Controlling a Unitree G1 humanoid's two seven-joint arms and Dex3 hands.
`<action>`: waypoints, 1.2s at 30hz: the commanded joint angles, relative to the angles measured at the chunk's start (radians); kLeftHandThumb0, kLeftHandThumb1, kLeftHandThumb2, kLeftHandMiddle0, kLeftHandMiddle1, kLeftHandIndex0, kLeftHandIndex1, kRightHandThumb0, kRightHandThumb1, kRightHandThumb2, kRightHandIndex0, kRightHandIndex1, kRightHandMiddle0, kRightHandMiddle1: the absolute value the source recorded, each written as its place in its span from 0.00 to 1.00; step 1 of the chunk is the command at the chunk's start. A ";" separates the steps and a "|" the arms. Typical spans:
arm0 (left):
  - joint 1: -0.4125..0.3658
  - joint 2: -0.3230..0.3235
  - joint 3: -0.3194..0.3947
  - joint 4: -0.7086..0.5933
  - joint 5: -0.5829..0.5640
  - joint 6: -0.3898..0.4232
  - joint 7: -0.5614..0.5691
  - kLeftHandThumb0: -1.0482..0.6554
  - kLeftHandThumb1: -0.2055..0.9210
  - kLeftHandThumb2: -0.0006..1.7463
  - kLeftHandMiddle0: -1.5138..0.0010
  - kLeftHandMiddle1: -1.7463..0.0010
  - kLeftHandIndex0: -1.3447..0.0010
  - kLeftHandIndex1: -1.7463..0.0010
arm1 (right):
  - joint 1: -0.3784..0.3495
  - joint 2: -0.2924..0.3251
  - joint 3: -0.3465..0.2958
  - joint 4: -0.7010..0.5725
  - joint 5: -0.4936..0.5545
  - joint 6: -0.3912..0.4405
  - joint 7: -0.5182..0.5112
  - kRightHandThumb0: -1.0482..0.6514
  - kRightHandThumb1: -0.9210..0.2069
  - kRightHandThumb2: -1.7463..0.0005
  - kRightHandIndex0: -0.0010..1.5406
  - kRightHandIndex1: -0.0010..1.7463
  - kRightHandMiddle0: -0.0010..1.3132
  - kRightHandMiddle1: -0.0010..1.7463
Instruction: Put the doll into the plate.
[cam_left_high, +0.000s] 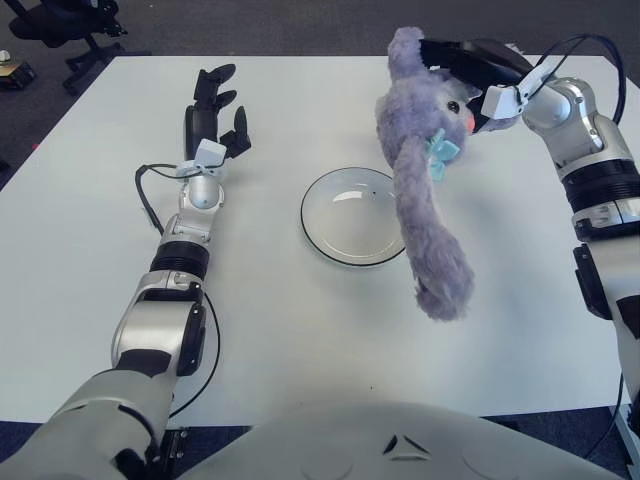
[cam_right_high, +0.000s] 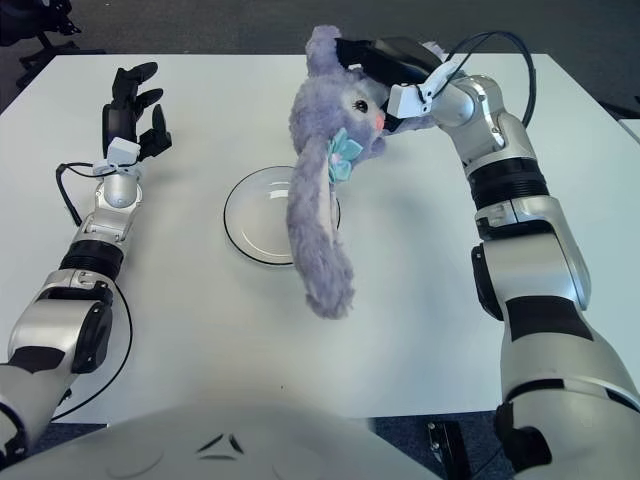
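Note:
A purple plush rabbit doll (cam_left_high: 420, 140) with a teal bow hangs in the air, held by its head in my right hand (cam_left_high: 470, 70) above the table just right of the plate. One long ear (cam_left_high: 435, 255) dangles down past the right rim of the plate. The clear glass plate (cam_left_high: 352, 216) with a dark rim sits at the table's middle, nothing in it. My left hand (cam_left_high: 212, 105) shows at the far left of the table, fingers spread and holding nothing.
The white table (cam_left_high: 300, 330) spreads wide around the plate. An office chair base (cam_left_high: 60, 25) stands on the dark floor beyond the far left corner. A black cable (cam_left_high: 150, 195) loops beside my left forearm.

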 joint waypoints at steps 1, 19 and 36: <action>0.006 -0.004 -0.005 -0.007 0.009 0.000 0.015 0.24 1.00 0.48 0.72 0.60 0.86 0.53 | -0.041 0.013 0.005 0.012 0.005 -0.007 0.006 0.87 0.44 0.33 0.33 1.00 0.44 1.00; 0.029 -0.028 -0.024 -0.051 0.017 0.038 0.026 0.24 1.00 0.48 0.73 0.59 0.86 0.52 | 0.005 0.064 0.070 -0.095 -0.043 0.059 0.058 0.87 0.42 0.34 0.33 1.00 0.43 1.00; 0.045 -0.042 -0.035 -0.087 0.017 0.072 0.016 0.24 1.00 0.48 0.74 0.57 0.87 0.52 | 0.034 0.080 0.096 -0.222 -0.048 0.137 0.117 0.86 0.37 0.39 0.30 1.00 0.41 1.00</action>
